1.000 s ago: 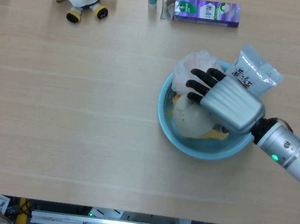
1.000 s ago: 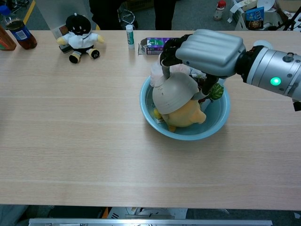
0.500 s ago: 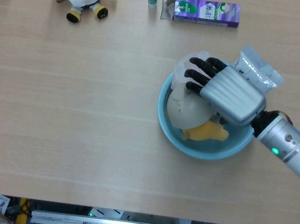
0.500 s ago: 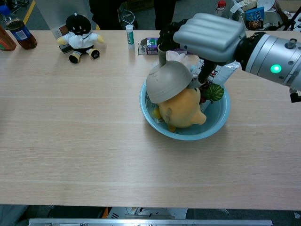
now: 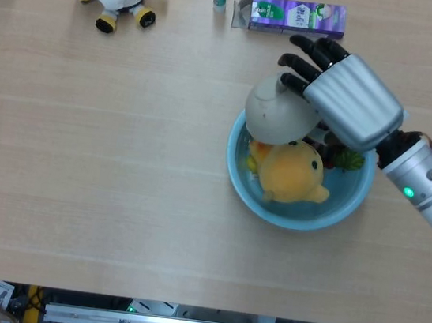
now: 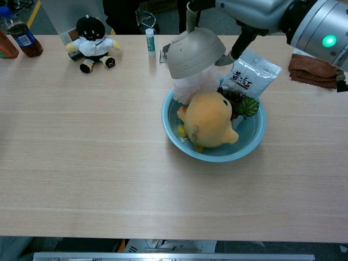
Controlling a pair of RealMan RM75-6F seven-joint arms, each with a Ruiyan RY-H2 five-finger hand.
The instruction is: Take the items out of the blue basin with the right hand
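Grey bowl [image 6: 194, 53] pinched between its base and rim by the right hand [image 5: 344, 95], tilted above the blue basin [image 6: 255, 138]; a loose pinch could drop it onto the yellow plush [image 6: 209, 119]

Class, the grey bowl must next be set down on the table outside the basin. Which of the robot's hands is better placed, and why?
Right. The right hand already holds the grey bowl lifted above the blue basin. The left hand appears in neither view.
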